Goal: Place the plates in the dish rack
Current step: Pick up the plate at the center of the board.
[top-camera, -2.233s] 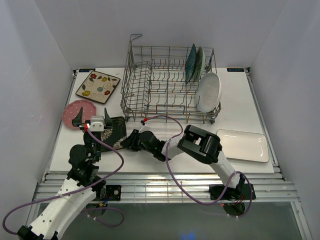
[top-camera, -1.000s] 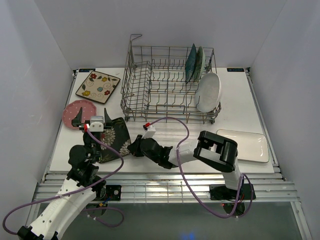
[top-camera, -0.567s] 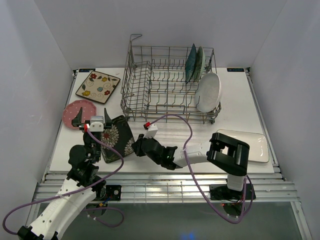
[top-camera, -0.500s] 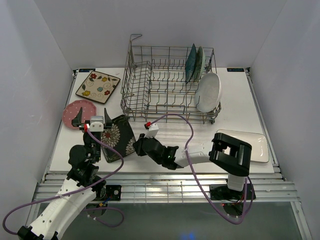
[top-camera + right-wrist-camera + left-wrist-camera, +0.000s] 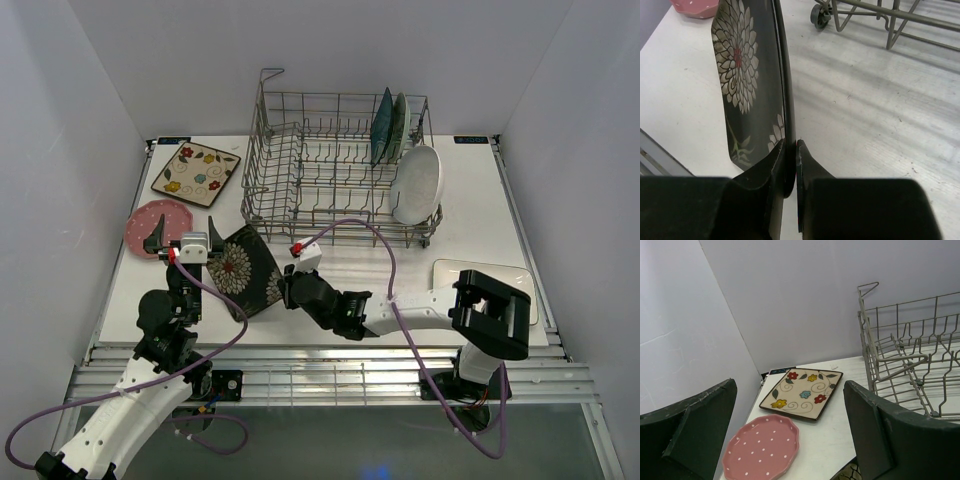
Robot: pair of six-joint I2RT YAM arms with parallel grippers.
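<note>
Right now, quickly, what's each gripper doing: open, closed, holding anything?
Left gripper: open, holding nothing.
Right gripper: shut on the rim of the dark patterned plate, lifted on edge.

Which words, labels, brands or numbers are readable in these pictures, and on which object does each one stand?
No text is readable.
left label, dark, at the far left corner of the table: print too small to read.
right label, dark, at the far right corner: print too small to read.
dark plate: flower pattern only, no writing.
</note>
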